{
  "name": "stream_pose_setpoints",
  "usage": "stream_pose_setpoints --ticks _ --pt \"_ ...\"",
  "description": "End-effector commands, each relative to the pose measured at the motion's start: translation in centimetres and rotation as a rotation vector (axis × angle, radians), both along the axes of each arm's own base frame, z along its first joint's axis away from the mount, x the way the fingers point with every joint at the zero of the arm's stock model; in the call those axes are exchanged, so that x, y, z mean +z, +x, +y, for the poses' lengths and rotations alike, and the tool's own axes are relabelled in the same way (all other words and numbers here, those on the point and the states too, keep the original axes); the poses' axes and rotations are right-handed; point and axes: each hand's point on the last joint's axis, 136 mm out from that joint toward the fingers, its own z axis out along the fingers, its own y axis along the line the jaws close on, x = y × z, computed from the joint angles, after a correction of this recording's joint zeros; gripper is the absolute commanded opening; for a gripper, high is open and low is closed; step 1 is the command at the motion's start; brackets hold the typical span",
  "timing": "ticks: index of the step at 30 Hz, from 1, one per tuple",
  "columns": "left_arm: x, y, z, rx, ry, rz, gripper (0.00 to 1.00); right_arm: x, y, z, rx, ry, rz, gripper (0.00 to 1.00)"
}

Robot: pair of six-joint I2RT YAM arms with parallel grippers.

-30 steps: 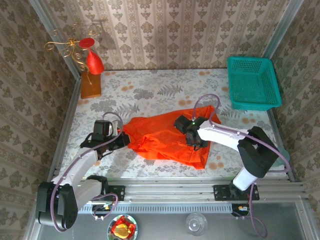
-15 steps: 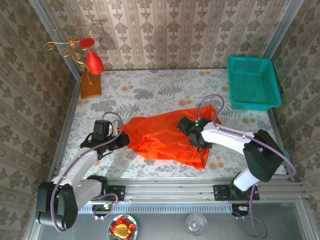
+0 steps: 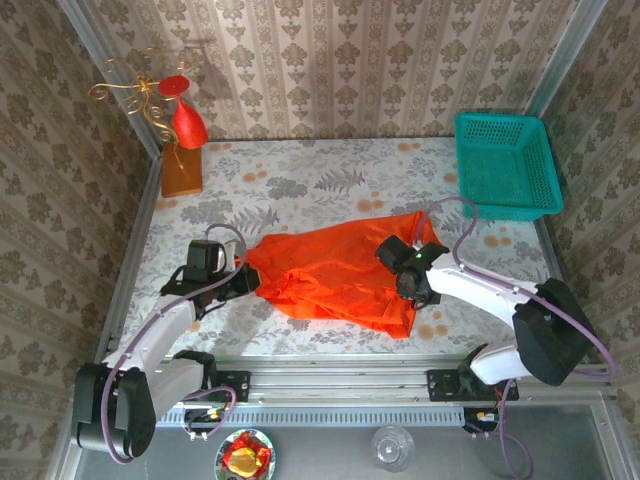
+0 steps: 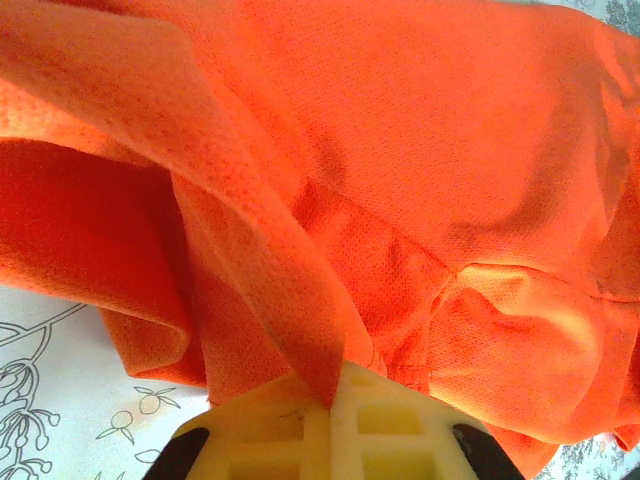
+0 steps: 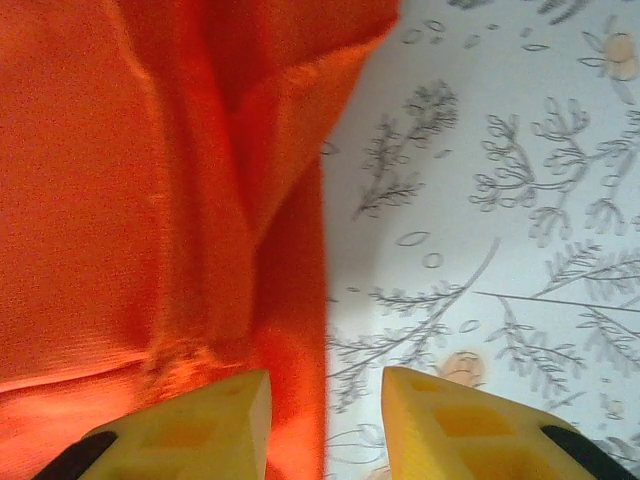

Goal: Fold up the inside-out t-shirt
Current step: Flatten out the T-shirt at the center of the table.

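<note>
I am not far along with this job. The t-shirt (image 3: 335, 278) lies in the middle of the table (image 3: 300, 190), just in front of my two arms. It is a soft orange-red heap full of bumps and wrinkles, and I see no neat fold in it yet. Some parts lie over other parts, but that looks messy to me, not tidy. My left gripper (image 3: 243, 280) is at the left end of the shirt. In my left wrist view its fingers are pressed together on a ridge of the cloth (image 4: 335, 400), so it has a tight hold there. My right gripper (image 3: 408, 283) is at the right side of the shirt. In my right wrist view (image 5: 325, 400) its fingers are apart, with the edge of the shirt running between them. One finger is over the cloth and the other is over bare table, and they hold nothing. I think most of the work is left. The shirt needs pulling flat, and then folding over into a neat shape. A green basket (image 3: 505, 165) sits at the far right corner, well apart from the shirt. A shiny red cone with gold wire (image 3: 185, 120) stands on a wooden block (image 3: 180, 172) at the far left corner. Nothing lies in the way near the shirt.
</note>
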Motion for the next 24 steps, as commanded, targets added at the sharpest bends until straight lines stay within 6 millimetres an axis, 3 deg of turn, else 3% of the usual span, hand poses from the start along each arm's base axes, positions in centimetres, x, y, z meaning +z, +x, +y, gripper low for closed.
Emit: stream_pose_setpoints --ticks 1,6,16,24 --pt "0.2 0.1 0.2 -0.009 0.009 -0.012 0.0 1.2 1.2 1.9 -0.033 0.126 -0.069 0.36" --pt "0.2 0.1 0.2 -0.009 0.011 -0.012 0.0 1.7 2.0 2.8 -0.069 0.163 -0.08 0.36" --pt "0.2 0.1 0.3 -0.007 0.012 -0.011 0.0 -1.5 2.0 2.4 -0.159 0.188 -0.048 0.3" --pt "0.2 0.2 0.3 -0.005 0.013 -0.011 0.0 -2.3 1.4 1.3 -0.17 0.157 -0.024 0.24"
